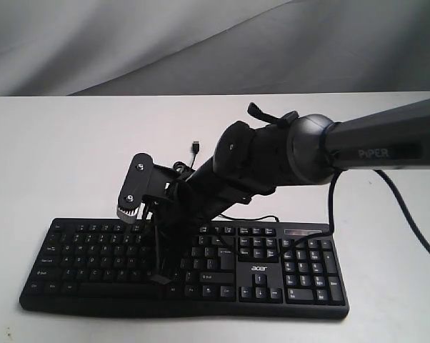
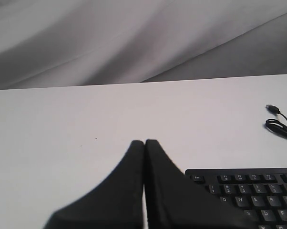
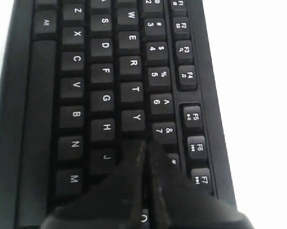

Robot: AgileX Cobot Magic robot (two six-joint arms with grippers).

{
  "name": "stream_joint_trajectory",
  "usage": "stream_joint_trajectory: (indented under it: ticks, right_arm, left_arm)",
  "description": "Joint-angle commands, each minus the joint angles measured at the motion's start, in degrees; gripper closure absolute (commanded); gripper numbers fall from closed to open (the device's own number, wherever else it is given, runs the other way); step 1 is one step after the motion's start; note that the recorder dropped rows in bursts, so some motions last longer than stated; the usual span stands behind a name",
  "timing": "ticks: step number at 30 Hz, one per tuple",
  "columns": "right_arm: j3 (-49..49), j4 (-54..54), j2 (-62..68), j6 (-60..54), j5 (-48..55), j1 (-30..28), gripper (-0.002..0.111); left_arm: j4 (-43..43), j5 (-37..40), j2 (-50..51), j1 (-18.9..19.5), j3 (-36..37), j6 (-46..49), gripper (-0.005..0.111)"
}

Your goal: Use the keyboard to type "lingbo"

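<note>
On the white tabletop, the wide black plastic keyboard with white key legends lies along the near edge in the exterior view. Its number pad is toward the right and its acer logo sits above the arrow keys. Its thin black USB cable lies loose on the table behind it, the plug resting free.

The grey-and-black right arm marked PIPER reaches in from the right, across the middle, and tilts down over the letter keys. The right gripper has its two black fingers pressed together, holding nothing. The joined tips sit over the key next to Y in the top letter row, just beside the 7 key. I cannot tell whether they touch it.

The left gripper is likewise closed and empty, over bare table near the keyboard's Esc corner. A creased grey cloth backdrop hangs behind.
</note>
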Motion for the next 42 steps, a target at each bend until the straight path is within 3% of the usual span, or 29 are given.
stream_joint_trajectory:
  ticks: [1,42]
  right_arm:
    - [-0.8,0.9,0.7,0.1,-0.2,0.1,0.108]
    - [-0.6,-2.9,2.3,2.6,1.0,0.0,0.108]
  left_arm:
    - [-0.2,-0.4,-0.2,0.1,0.3,-0.1,0.106]
    - [-0.2,-0.4,-0.2,0.1,0.3,-0.1,0.106]
